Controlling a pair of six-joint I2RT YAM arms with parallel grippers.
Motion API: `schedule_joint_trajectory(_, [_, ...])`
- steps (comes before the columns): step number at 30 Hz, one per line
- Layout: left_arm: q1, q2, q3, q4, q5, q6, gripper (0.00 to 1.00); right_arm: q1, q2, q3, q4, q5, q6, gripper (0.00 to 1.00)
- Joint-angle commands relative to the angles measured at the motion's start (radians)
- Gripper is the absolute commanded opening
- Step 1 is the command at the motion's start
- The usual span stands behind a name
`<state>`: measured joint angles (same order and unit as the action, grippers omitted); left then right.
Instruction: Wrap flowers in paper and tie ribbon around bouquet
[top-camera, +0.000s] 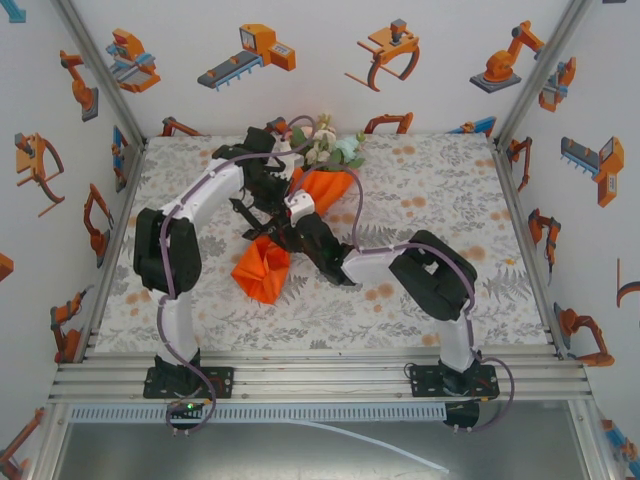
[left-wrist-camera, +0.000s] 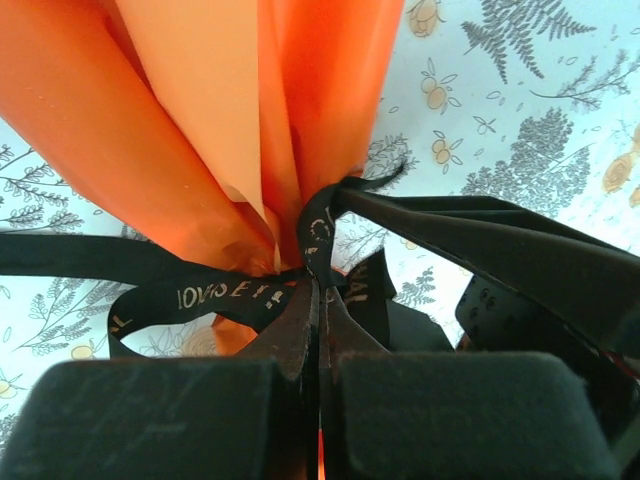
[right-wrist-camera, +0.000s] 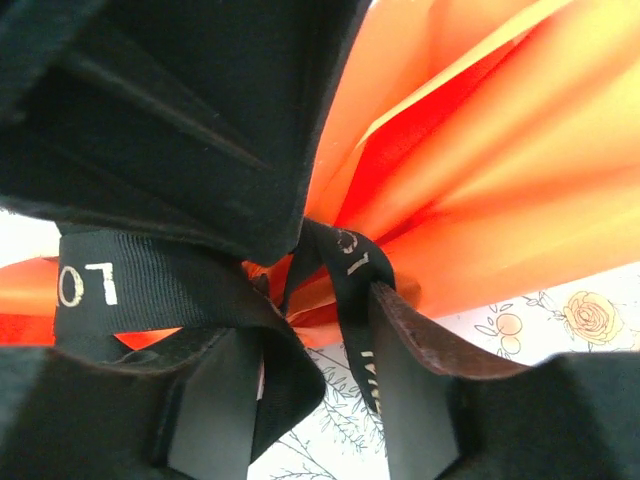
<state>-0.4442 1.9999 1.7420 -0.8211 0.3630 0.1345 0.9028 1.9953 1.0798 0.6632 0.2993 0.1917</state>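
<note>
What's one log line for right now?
step: tying | ribbon: around pinched paper | left gripper: shut on ribbon | right gripper: open

The bouquet (top-camera: 325, 188) lies on the table (top-camera: 450, 200), flowers (top-camera: 325, 145) farthest back, ribbon (left-wrist-camera: 230, 295) around its waist.

Pale "LO" on black ribbon (right-wrist-camera: 150, 288)

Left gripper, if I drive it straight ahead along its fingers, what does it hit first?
The left gripper, shut on the ribbon, points at the ribbon's wrap round the pinched neck of the paper. It would likely push into that wrap first, with the orange sheet just behind.
</note>
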Motion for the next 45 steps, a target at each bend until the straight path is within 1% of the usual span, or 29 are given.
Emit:
schedule_joint_trajectory(1, [0.009,-0.070,-0.022,0.018,0.070,-0.036,0.00,-0.015,0.010,0.037,0.042,-0.001,0.020,0.41])
schedule_joint_trajectory(4, [0.020,-0.094,-0.049,0.038,0.107,-0.075,0.01,-0.025,0.007,0.038,0.059,-0.007,0.018,0.42])
schedule_joint_trajectory(8, [0.029,-0.111,-0.080,0.050,0.121,-0.103,0.02,-0.037,0.015,0.049,0.099,-0.053,0.026,0.49])
schedule_joint_trajectory(10, [0.031,-0.112,-0.090,0.050,0.132,-0.108,0.02,-0.038,0.030,0.065,0.109,-0.066,0.024,0.49])
schedule_joint_trajectory(13, [0.032,-0.111,-0.106,0.047,0.128,-0.116,0.03,-0.042,0.052,0.085,0.129,-0.052,0.020,0.48])
schedule_joint_trajectory(15, [0.035,-0.117,-0.118,0.046,0.120,-0.119,0.04,-0.052,0.057,0.084,0.157,-0.049,0.020,0.43])
schedule_joint_trajectory(18, [0.042,-0.124,-0.132,0.045,0.099,-0.127,0.08,-0.079,0.054,0.070,0.212,-0.084,0.022,0.24])
schedule_joint_trajectory(20, [0.047,-0.135,-0.143,0.056,0.100,-0.137,0.18,-0.090,0.050,0.062,0.226,-0.109,0.015,0.17])
schedule_joint_trajectory(24, [0.069,-0.186,-0.170,0.106,0.080,-0.194,0.35,-0.096,0.037,0.039,0.234,-0.153,0.005,0.12])
schedule_joint_trajectory(28, [0.124,-0.283,-0.214,0.175,0.052,-0.298,0.43,-0.096,0.030,0.016,0.236,-0.175,0.017,0.10])
schedule_joint_trajectory(30, [0.150,-0.335,-0.241,0.192,0.008,-0.342,0.46,-0.096,0.026,0.007,0.236,-0.178,0.030,0.13])
schedule_joint_trajectory(32, [0.163,-0.386,-0.285,0.206,-0.010,-0.382,0.46,-0.096,0.021,-0.001,0.226,-0.199,0.046,0.24])
schedule_joint_trajectory(33, [0.164,-0.421,-0.316,0.221,-0.021,-0.410,0.46,-0.096,0.015,-0.001,0.213,-0.219,0.049,0.33])
schedule_joint_trajectory(34, [0.164,-0.459,-0.359,0.247,-0.026,-0.447,0.46,-0.096,0.010,0.000,0.195,-0.239,0.057,0.39])
schedule_joint_trajectory(35, [0.164,-0.492,-0.400,0.276,-0.019,-0.478,0.46,-0.096,0.006,0.000,0.177,-0.258,0.065,0.42])
schedule_joint_trajectory(38, [0.155,-0.600,-0.537,0.381,-0.019,-0.588,0.46,-0.096,-0.025,0.003,0.107,-0.308,0.085,0.46])
schedule_joint_trajectory(40, [0.139,-0.661,-0.605,0.422,-0.051,-0.634,0.46,-0.096,-0.059,-0.003,0.049,-0.339,0.097,0.51])
schedule_joint_trajectory(43, [0.110,-0.703,-0.649,0.426,-0.096,-0.649,0.47,-0.096,-0.121,-0.011,-0.039,-0.415,0.097,0.59])
schedule_joint_trajectory(45, [0.102,-0.719,-0.665,0.421,-0.105,-0.676,0.46,-0.096,-0.162,-0.013,-0.107,-0.446,0.099,0.64])
